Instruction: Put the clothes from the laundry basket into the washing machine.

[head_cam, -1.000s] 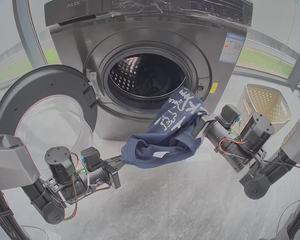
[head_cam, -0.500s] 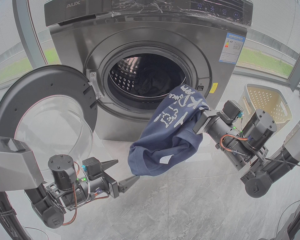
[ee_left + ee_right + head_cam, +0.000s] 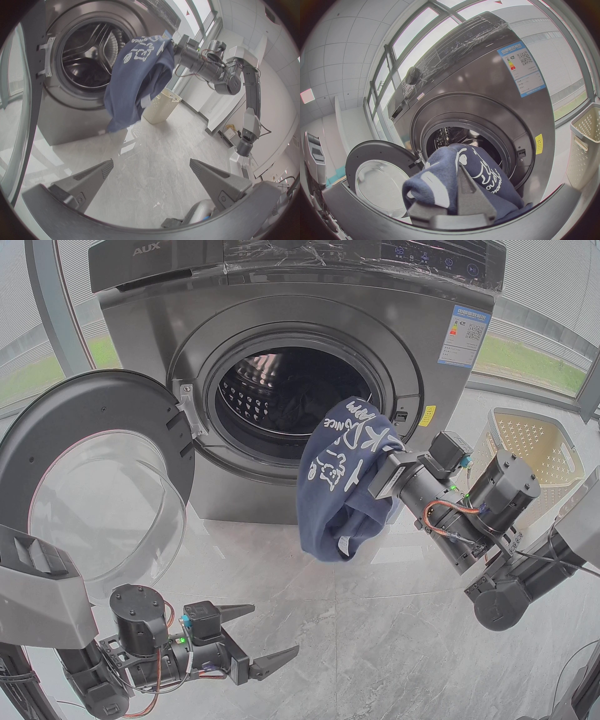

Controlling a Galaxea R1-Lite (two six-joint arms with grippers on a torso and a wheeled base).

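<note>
Now R end effector [image 3: 447, 200] grips navy T-shirt [image 3: 337, 490] at washer drum [image 3: 281, 390] mouth, L end effector [image 3: 275, 629] open; next: L grips shirt, R releases.

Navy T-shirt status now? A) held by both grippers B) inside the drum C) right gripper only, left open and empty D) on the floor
C: the right gripper is shut on the navy T-shirt hanging before the washing machine; the left gripper sits low, open, holding nothing.
</note>
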